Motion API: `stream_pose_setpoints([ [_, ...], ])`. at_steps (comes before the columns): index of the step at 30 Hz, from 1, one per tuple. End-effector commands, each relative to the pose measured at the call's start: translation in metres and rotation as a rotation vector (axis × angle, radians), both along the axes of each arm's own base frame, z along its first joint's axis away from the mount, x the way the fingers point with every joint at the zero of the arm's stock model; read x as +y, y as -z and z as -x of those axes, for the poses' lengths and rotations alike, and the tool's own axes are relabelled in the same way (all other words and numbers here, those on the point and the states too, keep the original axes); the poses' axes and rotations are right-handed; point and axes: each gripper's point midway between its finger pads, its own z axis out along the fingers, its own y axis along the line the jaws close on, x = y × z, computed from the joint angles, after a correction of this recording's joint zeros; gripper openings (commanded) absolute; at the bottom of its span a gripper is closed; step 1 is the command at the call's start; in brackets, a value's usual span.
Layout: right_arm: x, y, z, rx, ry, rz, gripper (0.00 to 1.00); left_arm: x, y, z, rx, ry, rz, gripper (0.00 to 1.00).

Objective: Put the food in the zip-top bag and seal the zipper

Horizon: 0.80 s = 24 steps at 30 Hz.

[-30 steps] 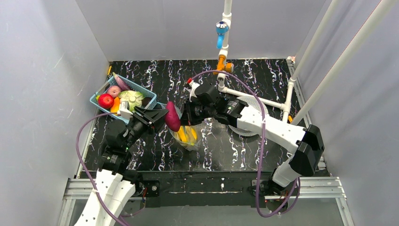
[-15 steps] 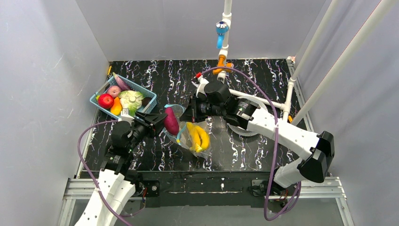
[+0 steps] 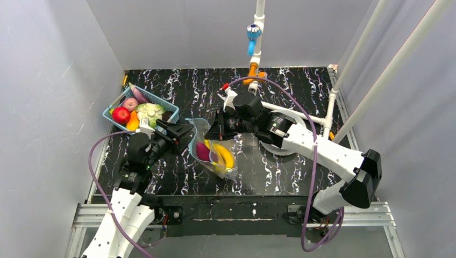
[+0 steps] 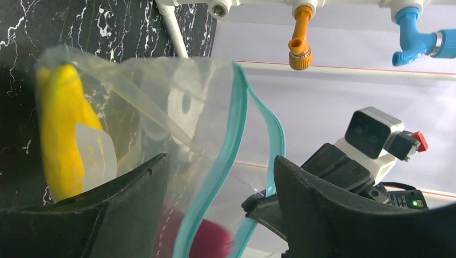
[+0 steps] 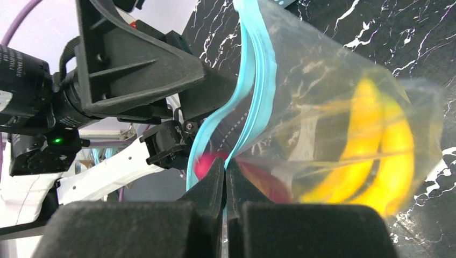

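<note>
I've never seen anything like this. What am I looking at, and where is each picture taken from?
These are two robot arms bolted to a black table, each ending in a two-finger gripper. One picture looks down from above; the other two come from a camera on each wrist. The right gripper pinches the rim of a clear zip-top bag, so its mouth gapes. The left gripper is open at that mouth. Inside lie a yellow banana and a dark red-purple piece. More toy food sits in a blue basket on the left.

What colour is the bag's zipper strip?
Teal-blue; the zipper shows best in the right wrist view.
</note>
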Motion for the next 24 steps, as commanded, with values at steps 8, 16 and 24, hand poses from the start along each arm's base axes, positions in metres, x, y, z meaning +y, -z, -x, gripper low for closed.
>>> stream_pose_setpoints([
  [8, -0.007, -0.005, -0.009, -0.072, 0.001, -0.033, 0.01, 0.006, -0.018, 0.017, -0.079, 0.045, -0.159, 0.72],
  [16, -0.01, 0.008, -0.012, -0.09, -0.013, 0.005, 0.01, 0.022, -0.03, 0.035, -0.133, 0.06, -0.353, 0.72],
  [24, -0.002, 0.002, -0.005, -0.086, -0.082, -0.014, 0.01, -0.004, -0.033, 0.033, -0.164, 0.222, -0.323, 0.64],
])
